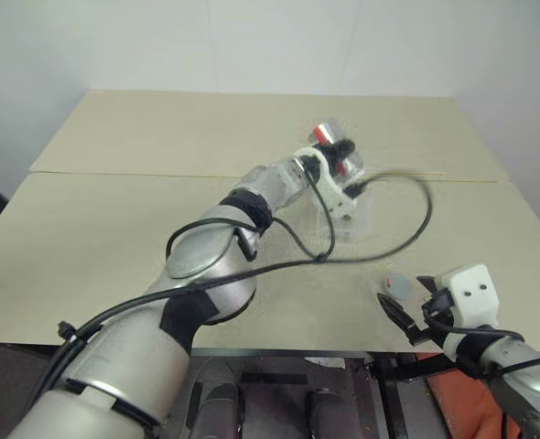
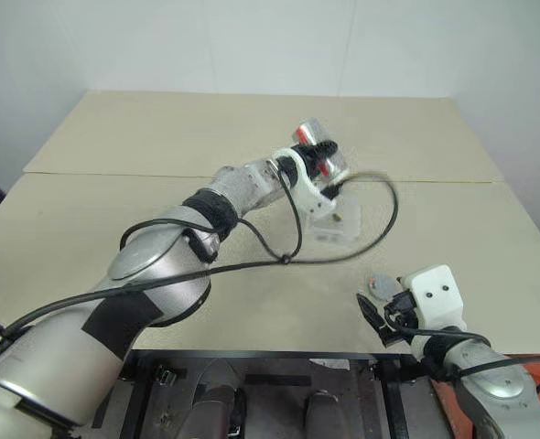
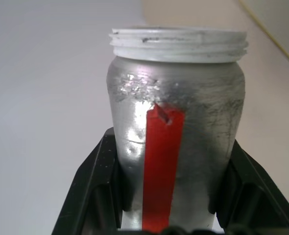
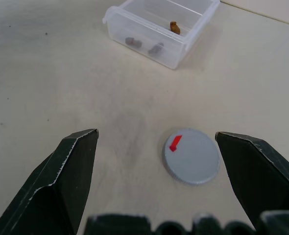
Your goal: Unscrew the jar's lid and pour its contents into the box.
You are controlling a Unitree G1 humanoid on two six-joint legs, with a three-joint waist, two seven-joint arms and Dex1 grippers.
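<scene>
My left gripper [image 1: 332,163] is shut on the silvery jar [image 3: 179,103], which has a red strip down its side. It holds the jar in the air, lying about level over the far side of the clear box [image 1: 352,221]. The jar's white threaded mouth is bare. The grey lid [image 4: 191,155], marked with a red tab, lies flat on the table near the front edge. My right gripper [image 4: 155,133] is open above and just to the right of the lid, one finger on each side and neither touching it. A brown bit [image 4: 174,27] of the contents lies in the box's [image 4: 134,19] rear compartment.
Two small grey bits [image 4: 142,45] sit in the box's front compartment. A black cable [image 1: 407,233] from my left arm loops over the table beside the box. A seam [image 1: 160,174] crosses the tan tabletop. The front edge runs just below my right gripper.
</scene>
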